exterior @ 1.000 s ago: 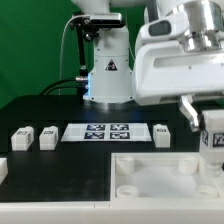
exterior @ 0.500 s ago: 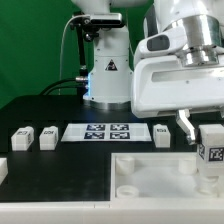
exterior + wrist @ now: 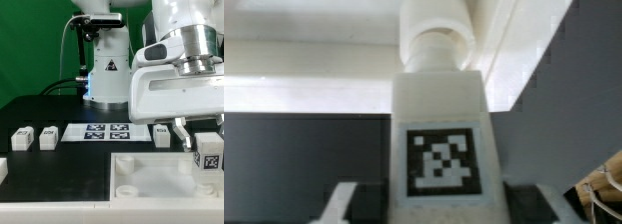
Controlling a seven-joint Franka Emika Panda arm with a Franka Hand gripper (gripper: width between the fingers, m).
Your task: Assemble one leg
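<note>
My gripper (image 3: 208, 150) is shut on a white leg (image 3: 209, 152) with a black-and-white tag and holds it upright over the large white square panel (image 3: 150, 175) at the exterior view's right. In the wrist view the leg (image 3: 441, 120) fills the middle, tag facing the camera, with its round peg end pointing away toward the panel (image 3: 313, 85). The fingers (image 3: 345, 205) press both its sides. Three more legs stand on the black table: two at the left (image 3: 20, 138) (image 3: 47, 137) and one (image 3: 161, 133) right of the marker board.
The marker board (image 3: 106, 132) lies flat at the table's middle. The robot base (image 3: 107, 70) stands behind it. Another white part (image 3: 2, 168) shows at the left edge.
My gripper has come down and a little to the exterior view's left with the leg, closer to the panel's right side.
</note>
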